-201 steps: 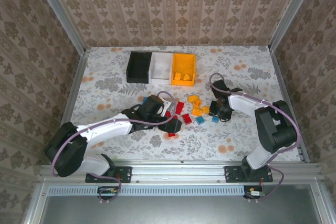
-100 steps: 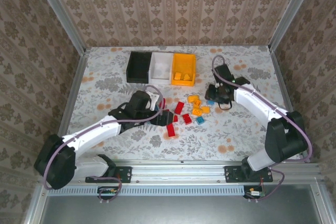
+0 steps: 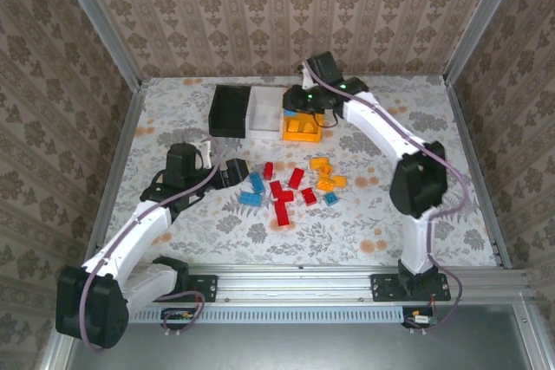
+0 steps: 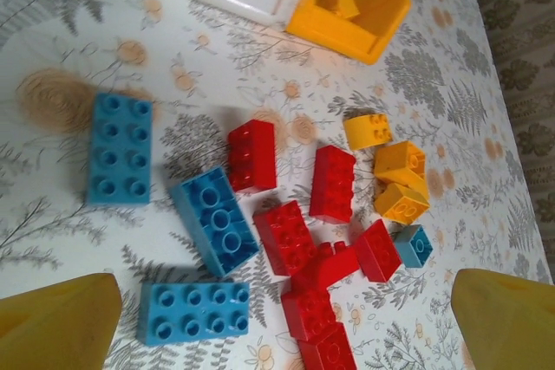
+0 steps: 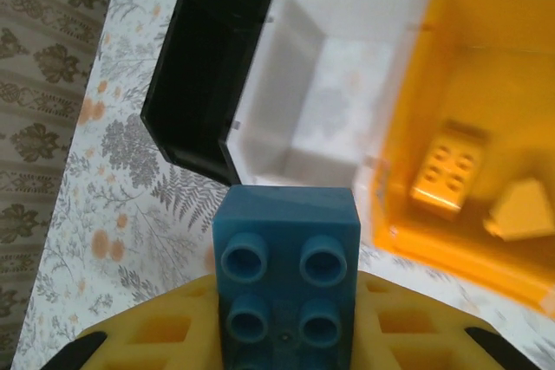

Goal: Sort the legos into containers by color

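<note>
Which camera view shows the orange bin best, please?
Right wrist: it looks into the orange bin, two orange-yellow bricks clear inside. Top external shows it small, partly under the right gripper; left wrist crops it at the top.

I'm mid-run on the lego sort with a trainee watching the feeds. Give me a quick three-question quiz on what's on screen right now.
1. True or false: the right gripper is shut on a blue brick.
2. Which bin has yellow bricks visible inside it? A the black one; B the white one; C the orange bin.
3. In one word, is the left gripper, above the loose bricks on the table, open or shut?

Key: 1 true; 2 C; 3 open.
</note>
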You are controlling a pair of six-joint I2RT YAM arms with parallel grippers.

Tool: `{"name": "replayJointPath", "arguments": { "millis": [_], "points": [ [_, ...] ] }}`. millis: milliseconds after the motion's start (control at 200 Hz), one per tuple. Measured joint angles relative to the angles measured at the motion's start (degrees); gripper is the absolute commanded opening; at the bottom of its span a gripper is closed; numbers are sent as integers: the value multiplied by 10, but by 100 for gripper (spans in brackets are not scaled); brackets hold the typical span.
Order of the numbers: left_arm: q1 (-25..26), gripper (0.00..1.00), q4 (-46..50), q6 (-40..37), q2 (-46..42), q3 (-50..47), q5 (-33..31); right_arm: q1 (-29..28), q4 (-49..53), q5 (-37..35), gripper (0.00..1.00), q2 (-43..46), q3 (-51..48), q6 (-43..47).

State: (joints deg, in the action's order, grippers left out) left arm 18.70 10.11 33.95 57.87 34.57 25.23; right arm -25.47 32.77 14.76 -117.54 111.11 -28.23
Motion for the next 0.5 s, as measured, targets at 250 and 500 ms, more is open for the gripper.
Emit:
{"name": "replayJointPath", "arguments": {
  "millis": [250, 500],
  "points": [
    [-22, 100, 24, 13, 0, -12, 10, -18, 26, 21, 30, -207, 228, 2],
    [-43, 99, 59, 15, -2, -19, 2, -22, 61, 25, 45, -318, 380, -6]
  ]
}}
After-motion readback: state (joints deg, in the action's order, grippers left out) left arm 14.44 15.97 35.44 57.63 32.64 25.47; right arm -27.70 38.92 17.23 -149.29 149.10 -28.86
